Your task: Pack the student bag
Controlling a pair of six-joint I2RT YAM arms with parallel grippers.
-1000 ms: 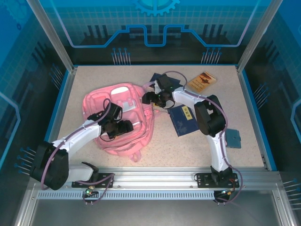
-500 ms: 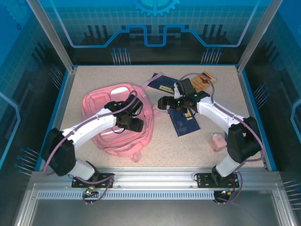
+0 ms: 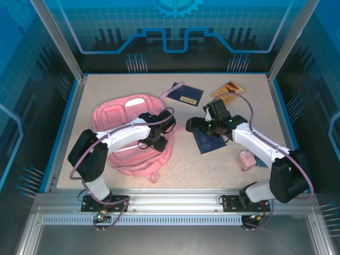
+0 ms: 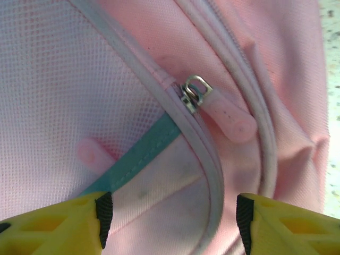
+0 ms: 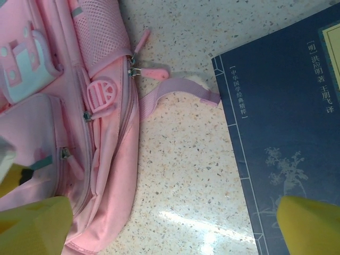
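Bag (image 3: 114,114) flat on table (image 3: 186,164); left claw (image 4: 172,212) spread over zipper pull (image 4: 222,110), likely to open it. Right claw (image 5: 172,226) spread, poised beside blue book (image 5: 287,122).

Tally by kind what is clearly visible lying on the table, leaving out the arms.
Pink backpack: 1
Dark blue booklets: 2
Brown book: 1
Small pink object: 1
Total: 5
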